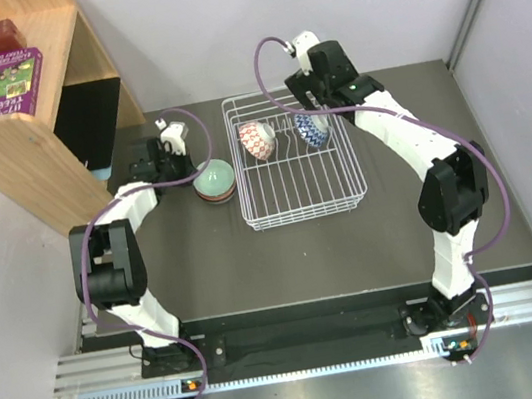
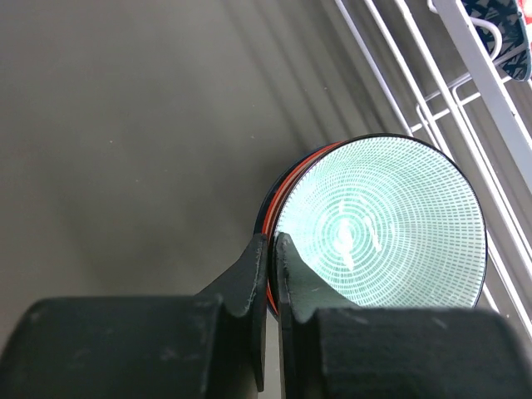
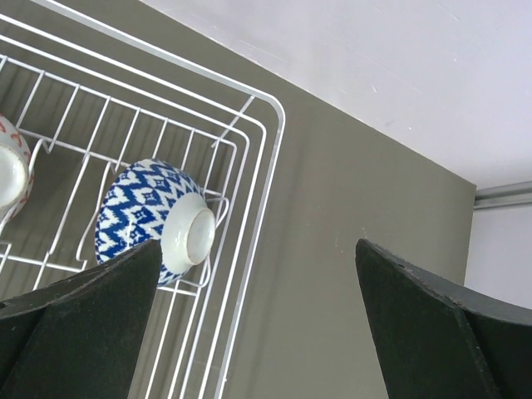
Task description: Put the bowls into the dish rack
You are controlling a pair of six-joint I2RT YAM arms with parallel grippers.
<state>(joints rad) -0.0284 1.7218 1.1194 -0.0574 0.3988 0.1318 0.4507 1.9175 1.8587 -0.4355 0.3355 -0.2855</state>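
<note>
The left gripper (image 2: pixel 268 258) clamps the green bowl (image 2: pixel 382 224) by its rim, the right gripper (image 3: pixel 258 245) gapes empty; next likely needs a straight lift toward the rack (image 1: pixel 306 218).

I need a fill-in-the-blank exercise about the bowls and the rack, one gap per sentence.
The dish rack holds ___ bowls.
The left gripper pinches the rim of a bowl whose inside is pale ___.
The right gripper is ___ and holds nothing.
In the top view, the stack of bowls stands to the ___ of the rack.
Missing words: two, green, open, left.
</note>
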